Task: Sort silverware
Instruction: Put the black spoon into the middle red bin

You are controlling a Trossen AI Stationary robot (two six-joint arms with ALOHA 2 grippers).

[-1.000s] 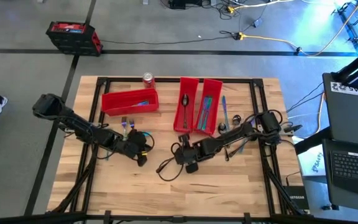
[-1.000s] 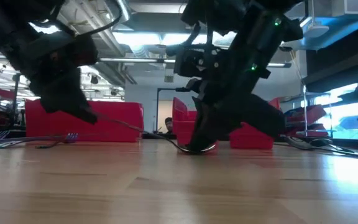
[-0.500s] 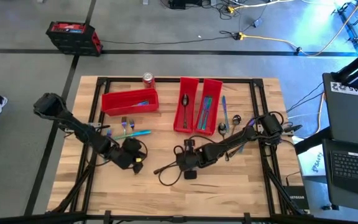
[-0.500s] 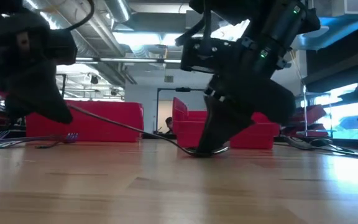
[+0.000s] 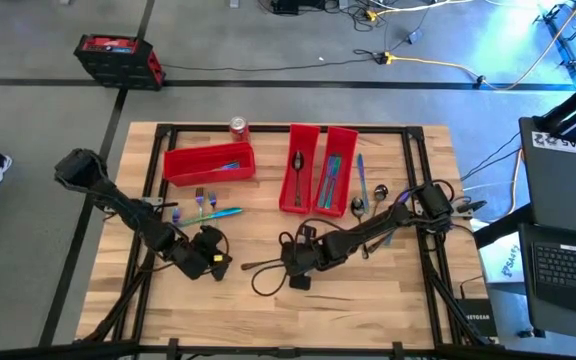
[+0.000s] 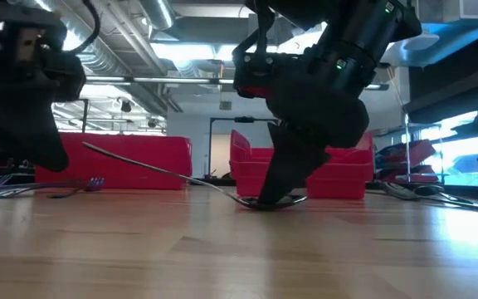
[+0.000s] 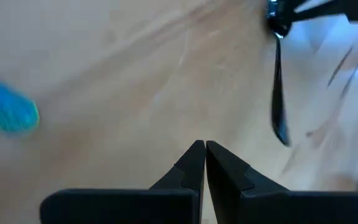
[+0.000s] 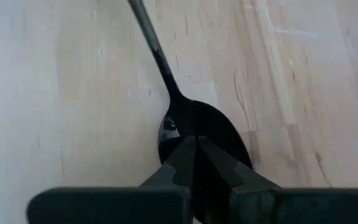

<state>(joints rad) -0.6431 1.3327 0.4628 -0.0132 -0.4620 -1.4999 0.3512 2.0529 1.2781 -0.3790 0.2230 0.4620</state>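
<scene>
While the right gripper (image 8: 196, 144) presses its closed fingertips down on the bowl of a dark, slender metal spoon (image 8: 191, 127), the handle tips up off the light wooden table (image 5: 368, 300) and points toward the left arm, as the low view shows. That long axis runs roughly across the table, from the bowl under the right jaws to the raised handle end, which lies near the left gripper (image 5: 211, 262). The left jaws are fully closed and hold nothing, so they would need to part before taking the lifted handle; the left arm is nearer that end.

Farther back stand three long red plastic bins. The wide bin (image 5: 208, 163) holds a few blue-teal pieces, the middle bin (image 5: 299, 182) a dark spoon, and the third bin (image 5: 336, 184) teal pieces. Iridescent forks (image 5: 204, 201) lie loose just in front of the wide bin, and more silverware (image 5: 366, 190) rests beside the third.
</scene>
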